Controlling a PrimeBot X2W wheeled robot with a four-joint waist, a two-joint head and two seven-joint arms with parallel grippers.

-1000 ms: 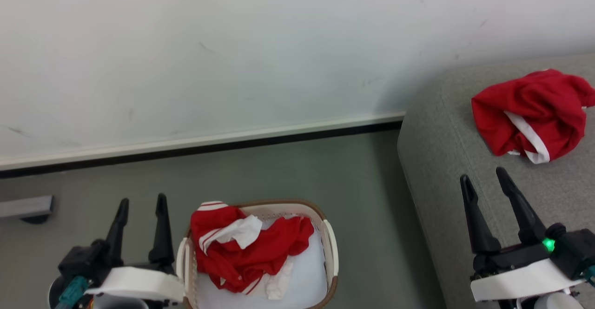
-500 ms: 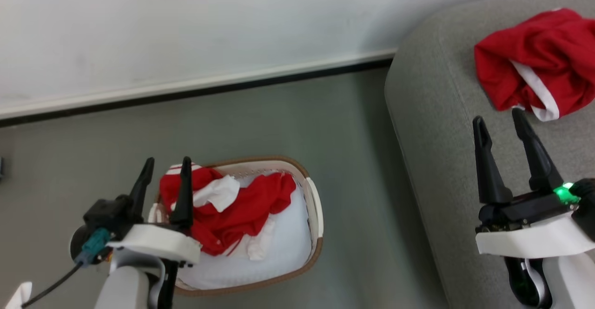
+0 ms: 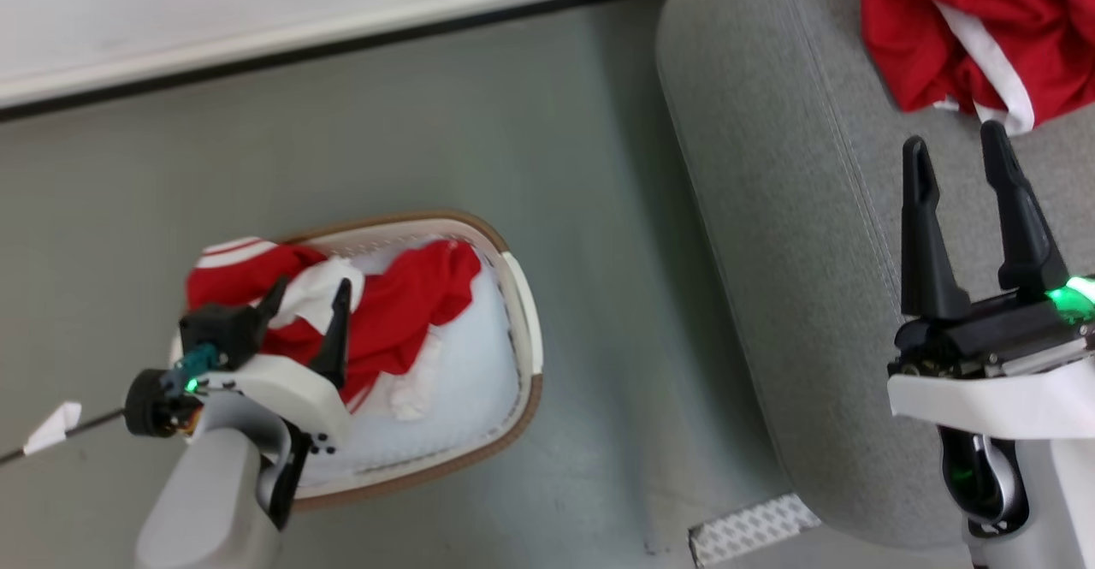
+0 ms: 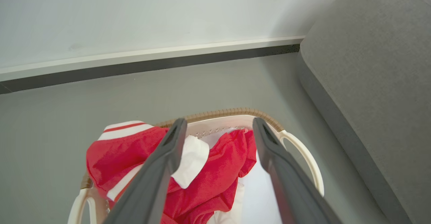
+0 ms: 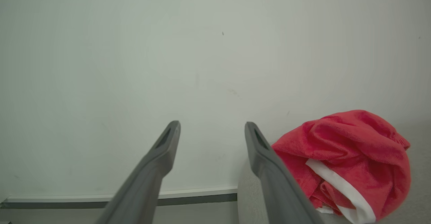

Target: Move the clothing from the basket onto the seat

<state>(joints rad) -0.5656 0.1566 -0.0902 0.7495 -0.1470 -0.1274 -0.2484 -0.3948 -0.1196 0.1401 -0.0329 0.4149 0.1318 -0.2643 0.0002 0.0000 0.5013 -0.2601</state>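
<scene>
Left to right: the left gripper [image 3: 310, 291], jaws wide and empty, hangs over the red clothing [image 3: 406, 308] heaped in the basket [image 3: 523, 321], whose ribbed brown rim [image 4: 219, 112] shows plainly from the left wrist; on the seat [image 3: 770, 210] a second red garment [image 3: 941, 30] lies just beyond the right gripper [image 3: 954, 139], likewise wide and empty.

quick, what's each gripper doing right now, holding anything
left gripper: open, holding nothing, over the clothing in the basket
right gripper: open, holding nothing, over the seat
</scene>
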